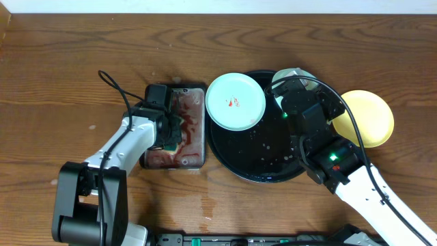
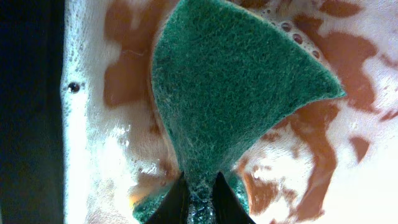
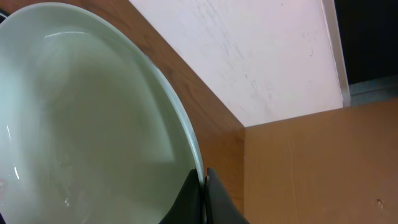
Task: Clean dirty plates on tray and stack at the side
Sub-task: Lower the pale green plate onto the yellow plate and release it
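Two hands, both pinching: left hand (image 2: 199,190) holds green sponge (image 2: 236,93) over stained pan (image 1: 196,156), left of centre; right hand (image 3: 203,186) grips mint plate (image 3: 74,124) rim.

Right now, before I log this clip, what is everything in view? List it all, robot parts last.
smeared plate: one, mint-blue with a red smear, on the tray's left rim.
held plate: one, mint-blue, at the tray's far edge, partly under the right arm.
yellow plate: one, pale yellow, on the table right of the tray.
tray: one, glossy black, mid-table.
metal pan: one, red-stained and foamy, left of the tray.
sponge: one, green, in the metal pan.
table: one, brown wood grain.
left gripper: shut on the sponge.
right gripper: shut on the held plate's rim.
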Controlling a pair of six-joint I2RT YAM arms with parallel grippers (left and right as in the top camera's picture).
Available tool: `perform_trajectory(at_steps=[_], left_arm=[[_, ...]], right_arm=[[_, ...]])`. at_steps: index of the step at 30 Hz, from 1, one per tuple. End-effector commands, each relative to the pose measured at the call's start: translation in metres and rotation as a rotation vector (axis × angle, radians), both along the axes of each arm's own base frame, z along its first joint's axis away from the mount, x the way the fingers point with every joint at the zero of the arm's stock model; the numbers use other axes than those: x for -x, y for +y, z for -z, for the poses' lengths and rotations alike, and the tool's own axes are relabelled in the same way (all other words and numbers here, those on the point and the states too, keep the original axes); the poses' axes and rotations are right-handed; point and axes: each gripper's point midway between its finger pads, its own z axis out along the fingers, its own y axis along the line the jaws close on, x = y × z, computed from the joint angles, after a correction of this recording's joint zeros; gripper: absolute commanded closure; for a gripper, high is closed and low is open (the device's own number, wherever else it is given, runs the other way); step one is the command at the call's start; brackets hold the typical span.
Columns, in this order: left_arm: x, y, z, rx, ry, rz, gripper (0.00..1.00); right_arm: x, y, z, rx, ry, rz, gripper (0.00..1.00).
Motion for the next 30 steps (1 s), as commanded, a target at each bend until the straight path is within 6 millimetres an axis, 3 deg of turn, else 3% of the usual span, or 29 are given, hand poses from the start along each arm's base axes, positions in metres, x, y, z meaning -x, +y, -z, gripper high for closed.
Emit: perform_trajectory(at_steps=[1, 4, 8, 18, 30], left_arm=[[-0.004, 0.002, -0.007, -0.012, 0.016, -0.001, 0.92], [-0.010, 0.000, -0.014, -0.010, 0.003, -0.001, 0.68], [-0.014, 0.000, -0.016, -0.007, -0.012, -0.002, 0.53], [-0.026, -0.002, -0.014, 0.003, -0.069, -0.002, 0.48], [-0.010, 0.001, 0.006, -0.002, -0.039, -0.002, 0.49]], right_arm=[[0.000, 0.000, -0.013, -0.004, -0.032, 0.009, 0.99], [0.000, 0.000, -0.013, -0.004, -0.032, 0.009, 0.99], [0.000, 0.000, -0.013, -0.004, -0.032, 0.008, 0.99], [0.000, 0.000, -0.013, -0.004, -0.032, 0.008, 0.99], [0.000, 0.000, -0.013, -0.004, -0.032, 0.009, 0.99]])
